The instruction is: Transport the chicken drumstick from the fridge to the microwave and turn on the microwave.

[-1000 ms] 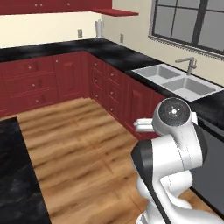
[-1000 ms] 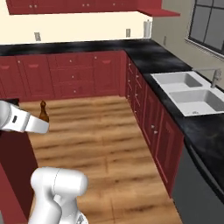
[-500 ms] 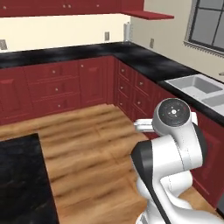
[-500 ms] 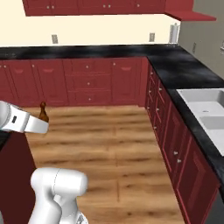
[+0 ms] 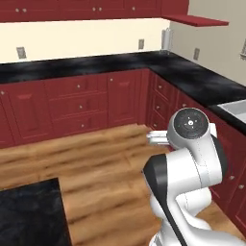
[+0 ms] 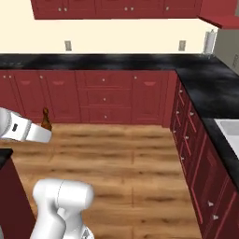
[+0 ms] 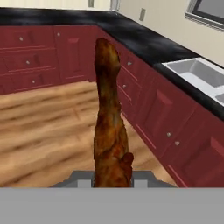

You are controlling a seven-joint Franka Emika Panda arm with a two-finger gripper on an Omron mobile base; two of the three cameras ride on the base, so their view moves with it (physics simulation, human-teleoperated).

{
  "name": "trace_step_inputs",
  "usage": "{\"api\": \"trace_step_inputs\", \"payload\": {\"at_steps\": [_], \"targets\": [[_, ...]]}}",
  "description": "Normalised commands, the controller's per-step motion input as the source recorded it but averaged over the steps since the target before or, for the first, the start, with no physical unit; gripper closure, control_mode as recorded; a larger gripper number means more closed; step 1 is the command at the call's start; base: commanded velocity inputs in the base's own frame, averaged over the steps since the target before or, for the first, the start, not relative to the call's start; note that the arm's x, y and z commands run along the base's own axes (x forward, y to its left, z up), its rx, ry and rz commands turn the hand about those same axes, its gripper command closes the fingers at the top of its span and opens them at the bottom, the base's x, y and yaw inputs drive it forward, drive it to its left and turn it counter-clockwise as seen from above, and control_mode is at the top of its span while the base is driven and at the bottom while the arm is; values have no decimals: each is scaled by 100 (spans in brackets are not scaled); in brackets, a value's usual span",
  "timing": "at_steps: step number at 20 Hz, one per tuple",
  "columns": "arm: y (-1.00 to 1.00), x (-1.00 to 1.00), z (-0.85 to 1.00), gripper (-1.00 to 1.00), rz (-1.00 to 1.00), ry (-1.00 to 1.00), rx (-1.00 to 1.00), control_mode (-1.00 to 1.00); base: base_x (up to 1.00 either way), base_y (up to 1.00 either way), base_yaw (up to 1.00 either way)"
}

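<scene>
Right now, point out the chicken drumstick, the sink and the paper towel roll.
chicken drumstick (image 7: 109, 118), hand view, on the middle of its brown body, standing up from the claw.
sink (image 7: 199, 72), hand view, on the grey basin set in the black counter.
paper towel roll (image 6: 209, 42), right base view, on its white side.

the chicken drumstick (image 7: 109, 127) has a rough, mottled reddish-brown crust with a faint sheen. beneath it the floor (image 5: 96, 163) is wood plank, warm brown with visible grain and a light gloss. the cabinets (image 6: 107, 95) are dark red panelled fronts, smooth and satin, with small pale metal knobs. above them the countertop (image 5: 96, 65) is black, stone-like with grey mottling, polished. the robot arm (image 5: 192, 163) is glossy white plastic with dark joints.
</scene>
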Motion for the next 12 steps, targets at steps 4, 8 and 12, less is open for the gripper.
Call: {"api": "trace_step_inputs", "payload": {"at_steps": [4,8,12], "targets": [[0,0,0,100,0,0,0,100,94,0,21],[0,0,0,100,0,0,0,100,94,0,20],[0,0,0,100,0,0,0,100,94,0,20]]}}
